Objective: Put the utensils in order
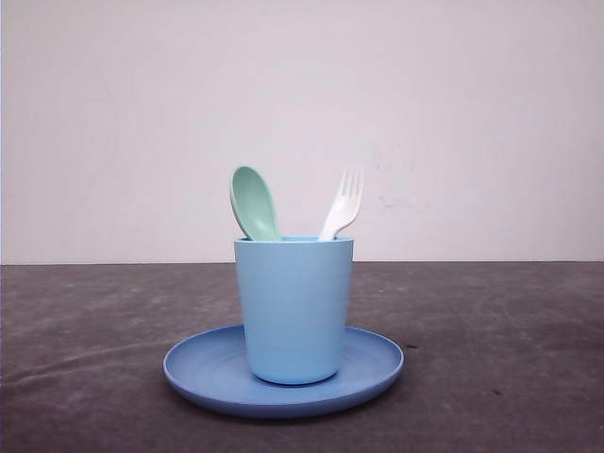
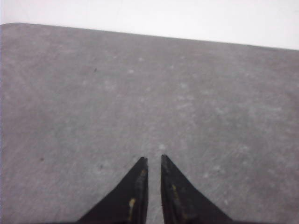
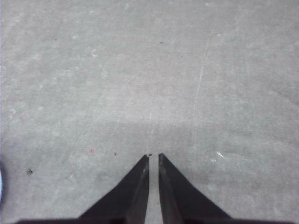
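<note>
Front view: a light blue cup (image 1: 293,310) stands upright on a round blue plate (image 1: 373,370), which rests on a dark grey table (image 1: 510,359) before a pale wall (image 1: 302,94). The cup hides the plate's centre. Inside the cup stand the two utensils: a mint-green spoon (image 1: 253,202), bowl upward and leaning toward the robot's left, and a small white fork (image 1: 343,205), tines upward and leaning toward its right. Each handle is concealed below the cup's rim, so how they sit inside cannot be made out. The two heads stand apart, not touching.

Left wrist view: the left gripper (image 2: 153,158) shows as two dark tapered fingers (image 2: 135,191), cut off by the frame edge. The tips lie nearly together with a narrow slit between them and nothing in it. Ahead of the tips lies bare grey tabletop, ending at the table's far edge against a white background.

Right wrist view: the right gripper (image 3: 153,156) has its jaws likewise drawn close, holding nothing, its finger bases cropped. Mottled tabletop with faint scratches lies ahead. A thin pale blue sliver (image 3: 1,179) at the frame edge, beside the fingers, is too cut off to identify.
</note>
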`<state>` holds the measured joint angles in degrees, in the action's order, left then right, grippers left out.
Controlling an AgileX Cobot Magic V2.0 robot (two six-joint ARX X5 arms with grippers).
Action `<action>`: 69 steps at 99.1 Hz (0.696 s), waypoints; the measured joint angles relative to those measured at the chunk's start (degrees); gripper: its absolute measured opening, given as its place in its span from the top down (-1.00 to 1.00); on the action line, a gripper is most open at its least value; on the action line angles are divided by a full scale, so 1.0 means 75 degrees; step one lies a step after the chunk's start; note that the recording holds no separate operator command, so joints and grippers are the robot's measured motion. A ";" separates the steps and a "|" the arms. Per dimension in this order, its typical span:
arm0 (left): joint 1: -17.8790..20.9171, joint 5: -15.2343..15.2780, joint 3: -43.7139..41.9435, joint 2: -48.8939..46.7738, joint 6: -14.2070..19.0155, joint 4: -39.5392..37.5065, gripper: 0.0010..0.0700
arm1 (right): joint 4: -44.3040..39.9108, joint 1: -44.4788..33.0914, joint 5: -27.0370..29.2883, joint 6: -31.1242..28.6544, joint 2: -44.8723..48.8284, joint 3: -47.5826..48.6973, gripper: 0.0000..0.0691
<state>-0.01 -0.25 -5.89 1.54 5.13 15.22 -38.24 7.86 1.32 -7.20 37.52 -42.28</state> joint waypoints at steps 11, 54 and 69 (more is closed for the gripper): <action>0.0000 -0.0058 -0.0003 0.0000 0.0012 -0.0006 0.95 | 0.0087 0.0000 0.0000 0.0000 0.0000 0.0000 0.90; 0.0000 -0.0560 -0.0003 -0.0009 0.0035 0.0160 0.95 | 0.0297 0.0000 0.0000 0.0000 0.0000 0.0000 0.90; 0.0000 -0.0560 -0.0003 -0.0009 0.0035 0.0134 0.95 | 0.0297 0.0000 0.0000 0.0000 0.0000 0.0000 0.90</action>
<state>-0.01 -4.45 -5.91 1.48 5.39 16.23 -36.01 7.86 1.32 -7.20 37.52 -42.28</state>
